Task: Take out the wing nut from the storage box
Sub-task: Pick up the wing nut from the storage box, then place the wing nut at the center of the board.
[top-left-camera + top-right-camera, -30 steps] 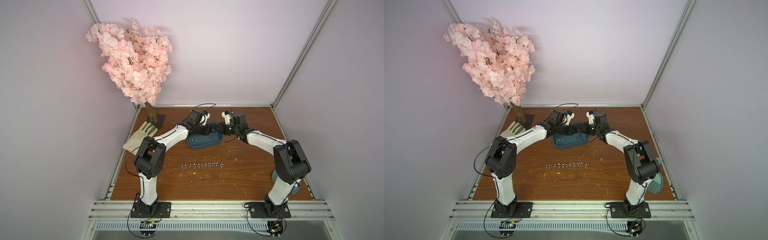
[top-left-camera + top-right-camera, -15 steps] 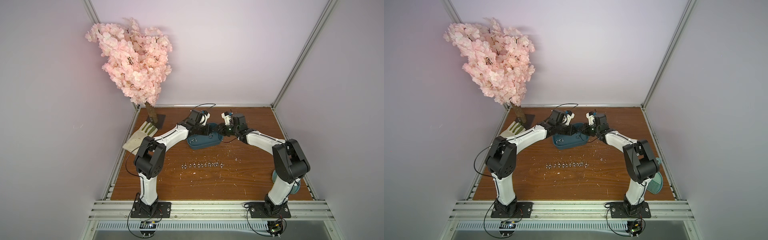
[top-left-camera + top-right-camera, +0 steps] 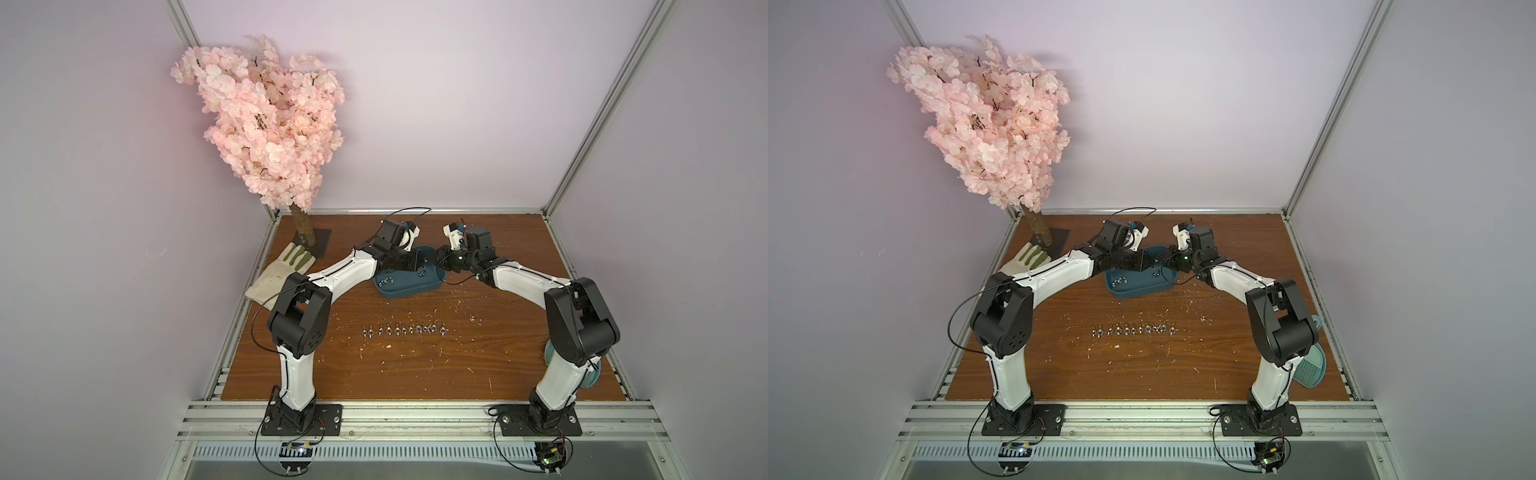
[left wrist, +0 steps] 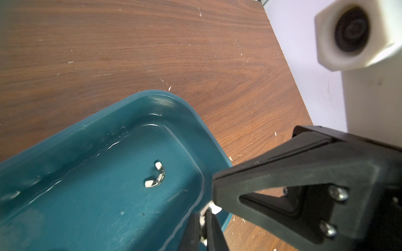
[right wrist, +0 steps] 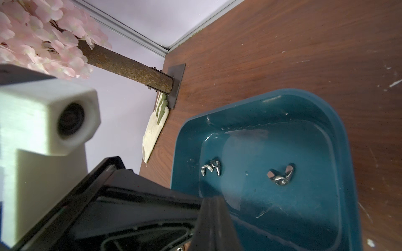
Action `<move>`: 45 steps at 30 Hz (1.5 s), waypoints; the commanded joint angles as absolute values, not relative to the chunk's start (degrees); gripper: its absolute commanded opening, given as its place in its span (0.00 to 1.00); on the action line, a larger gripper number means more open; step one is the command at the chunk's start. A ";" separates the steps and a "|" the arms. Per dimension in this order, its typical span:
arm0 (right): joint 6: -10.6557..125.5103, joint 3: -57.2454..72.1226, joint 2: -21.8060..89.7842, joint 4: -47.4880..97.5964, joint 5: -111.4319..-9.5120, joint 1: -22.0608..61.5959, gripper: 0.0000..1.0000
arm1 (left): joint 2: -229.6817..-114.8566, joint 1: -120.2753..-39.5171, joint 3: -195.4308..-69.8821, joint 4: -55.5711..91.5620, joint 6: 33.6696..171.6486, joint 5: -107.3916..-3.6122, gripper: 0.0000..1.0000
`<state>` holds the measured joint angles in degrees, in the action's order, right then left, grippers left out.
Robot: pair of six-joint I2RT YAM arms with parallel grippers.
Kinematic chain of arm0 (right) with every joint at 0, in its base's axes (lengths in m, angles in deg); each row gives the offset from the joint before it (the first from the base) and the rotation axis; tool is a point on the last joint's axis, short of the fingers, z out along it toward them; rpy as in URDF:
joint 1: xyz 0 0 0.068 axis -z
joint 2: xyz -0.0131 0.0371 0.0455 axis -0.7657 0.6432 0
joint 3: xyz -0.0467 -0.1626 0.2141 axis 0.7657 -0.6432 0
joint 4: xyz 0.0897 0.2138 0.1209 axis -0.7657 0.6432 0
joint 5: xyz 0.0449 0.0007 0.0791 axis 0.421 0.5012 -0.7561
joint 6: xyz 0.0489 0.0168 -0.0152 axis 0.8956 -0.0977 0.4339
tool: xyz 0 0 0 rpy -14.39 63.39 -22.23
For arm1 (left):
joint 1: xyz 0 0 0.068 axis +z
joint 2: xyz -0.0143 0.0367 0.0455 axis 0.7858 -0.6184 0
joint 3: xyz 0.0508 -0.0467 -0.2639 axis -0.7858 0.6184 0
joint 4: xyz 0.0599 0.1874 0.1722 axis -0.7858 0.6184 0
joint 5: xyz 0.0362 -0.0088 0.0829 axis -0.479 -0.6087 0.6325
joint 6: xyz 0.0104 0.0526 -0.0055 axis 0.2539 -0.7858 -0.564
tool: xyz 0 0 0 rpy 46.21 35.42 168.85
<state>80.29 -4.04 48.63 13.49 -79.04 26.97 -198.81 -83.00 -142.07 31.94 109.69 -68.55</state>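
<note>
Wing nut [image 4: 212,209]: that is what I take the small bright piece pinched in my left jaws to be. It is held at the rim at the right end of the storage box [image 3: 409,293]. The box sits centre frame, toward the back of the surface [image 3: 415,374], in both top views.

The left jaws are clamped on the nut, so it hangs from the grip instead of sliding on the slick plastic floor. My right jaws are pressed together, with nothing between them that I can see. Their tip is right at the held piece, touching or just beside it; I cannot tell which. Both arms reach in from opposite sides and meet over the box, so I judge the right one is there to steady the nut or take it over.

Three loose nuts [image 5: 280,176] lie on the box floor, two close together and one apart, so there is more to pick. Lower in the top views, a row of nuts [image 3: 405,330] lines the middle of the surface, well apart from the box. I guess this one belongs there too. The glove [image 3: 282,274] and the blossom tree [image 3: 266,120] at the left are out of the way.
</note>
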 commanded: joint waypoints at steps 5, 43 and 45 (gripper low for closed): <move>81.12 -3.35 49.45 13.82 -81.08 26.43 0.18 | -196.68 -83.62 -142.38 29.66 110.31 -68.76 0.09; 74.43 -3.56 45.38 25.53 -72.03 25.45 0.00 | -193.96 -78.58 -140.48 30.99 111.32 -67.38 0.46; 72.44 -4.20 43.93 28.51 -70.50 25.45 0.00 | -193.79 -77.68 -140.49 31.81 110.86 -66.51 0.52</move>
<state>77.12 -4.08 48.56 23.35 -73.31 25.65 -194.77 -79.26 -141.64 31.48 111.79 -67.85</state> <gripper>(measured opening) 0.071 0.501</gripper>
